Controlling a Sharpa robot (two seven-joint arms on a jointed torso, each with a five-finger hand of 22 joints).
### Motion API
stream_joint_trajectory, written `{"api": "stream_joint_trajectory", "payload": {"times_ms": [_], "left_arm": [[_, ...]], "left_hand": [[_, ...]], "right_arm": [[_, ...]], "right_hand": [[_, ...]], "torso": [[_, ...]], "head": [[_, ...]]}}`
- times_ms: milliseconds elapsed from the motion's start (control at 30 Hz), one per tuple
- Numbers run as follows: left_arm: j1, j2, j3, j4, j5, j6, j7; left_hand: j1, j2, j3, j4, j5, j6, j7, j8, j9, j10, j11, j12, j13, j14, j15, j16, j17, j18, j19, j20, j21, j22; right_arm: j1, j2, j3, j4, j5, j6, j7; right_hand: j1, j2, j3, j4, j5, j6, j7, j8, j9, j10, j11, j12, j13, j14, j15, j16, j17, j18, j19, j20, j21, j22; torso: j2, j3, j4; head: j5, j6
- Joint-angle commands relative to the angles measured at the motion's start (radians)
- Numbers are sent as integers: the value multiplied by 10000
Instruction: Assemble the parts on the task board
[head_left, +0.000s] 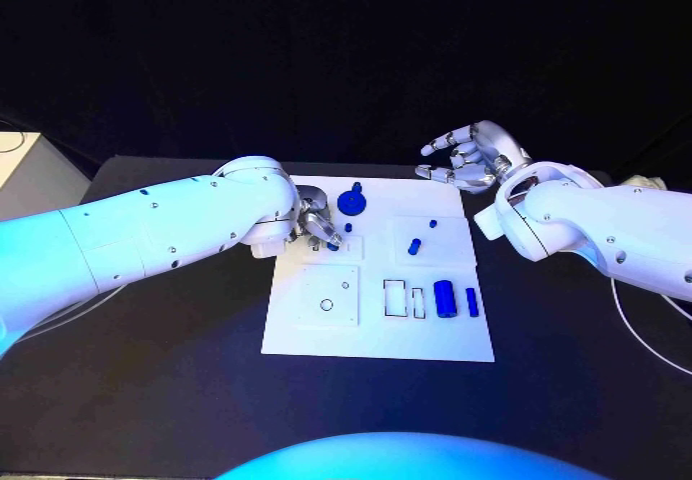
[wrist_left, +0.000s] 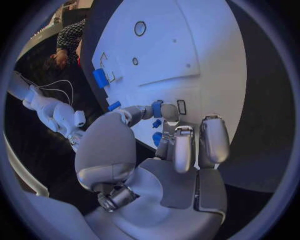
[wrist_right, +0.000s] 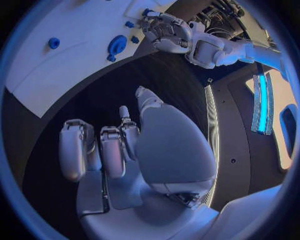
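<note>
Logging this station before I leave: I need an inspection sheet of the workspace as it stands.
Surface: black table, bare around the board.
Job's things: white task board; blue round part near its far edge; blue cylinder by the slots; small blue parts mid-board.
Clutter: nothing seen.
Hands: left hand pinches a small blue part over the board; right hand off the board's far corner, fingers apart, holding nothing.
Cables: white cable beside the right arm.
Surroundings: dark.
</note>
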Motion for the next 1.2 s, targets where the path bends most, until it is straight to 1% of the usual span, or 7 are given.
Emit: {"api": "stream_joint_trajectory", "payload": {"times_ms": [33,200,567,833,933,1100,1200], "left_arm": [[-78,98,-56,-45,60,760,-69],[-79,217,-58,-163,117,839,-77],[-83,418,-63,-305,166,808,-76],[-100,503,-76,-411,159,876,-85],[-105,531,-82,-462,153,924,-91],[-111,567,-88,-533,146,1038,-103],[-113,572,-90,-555,144,1088,-106]], "left_hand": [[-70,60,1896,-1904,14,392,-303,50,-28,97,-31,47,7,1038,-87,64,2631,-170,67,18,55,14],[-128,141,1825,-1861,7,496,-353,55,-30,232,-71,85,75,1038,-116,64,2631,-191,135,-8,89,111],[-229,313,1665,-1762,-46,642,-417,31,-48,407,-121,105,136,1038,-155,64,2631,-213,205,-47,115,205],[-283,450,1569,-1698,-120,698,-439,1,-63,462,-137,76,118,1038,-169,64,2631,-216,215,-65,110,208],[-305,488,1525,-1679,-150,715,-444,-9,-67,473,-139,61,105,1038,-172,64,2631,-221,227,-69,115,228],[-388,636,1350,-1590,-234,770,-457,-43,-82,512,-145,19,72,1038,-176,64,2631,-224,233,-77,106,231],[-399,650,1326,-1581,-239,777,-458,-47,-83,516,-146,14,68,1038,-176,64,2631,-223,233,-78,104,230]], "right_arm": [[-6,6,2,-4,-57,123,20],[-6,8,2,0,-59,124,21],[-6,9,2,13,-60,125,23],[-6,-6,2,28,-60,125,22],[-6,-7,2,26,-60,125,24],[-6,5,2,17,-60,131,30],[-6,6,2,12,-60,133,32]], "right_hand": [[-108,15,41,-2,-45,-26,3,36,15,-69,29,-39,1283,823,-80,-60,1826,120,174,-67,-31,1051],[-108,15,41,-2,-45,-26,3,36,15,-69,29,-39,1283,823,-80,-60,1826,120,174,-67,-31,1051],[-108,15,41,-2,-45,-26,3,36,15,-69,29,-39,1283,823,-80,-60,1826,120,174,-67,-31,1051],[-108,15,41,-2,-45,-26,3,36,15,-69,29,-39,1283,823,-80,-60,1826,120,174,-67,-31,1051],[-108,15,41,-2,-45,-26,3,36,15,-69,29,-39,1283,823,-80,-60,1826,120,174,-67,-31,1051],[-114,12,45,-4,-45,-28,3,39,16,-70,28,-41,1281,823,-80,-62,1823,121,174,-68,-35,1049],[-140,1,64,-9,-44,-40,1,52,20,-76,26,-49,1271,819,-83,-73,1808,123,173,-71,-52,1038]], "torso": [[0,0,1],[-7,5,3],[-1,5,-1],[-5,8,6],[-3,0,13],[-5,10,14],[-9,1,11]], "head": [[-11,0],[-18,-30],[-26,-17],[-60,-39],[-66,-43],[-66,-61],[-69,-77]]}}
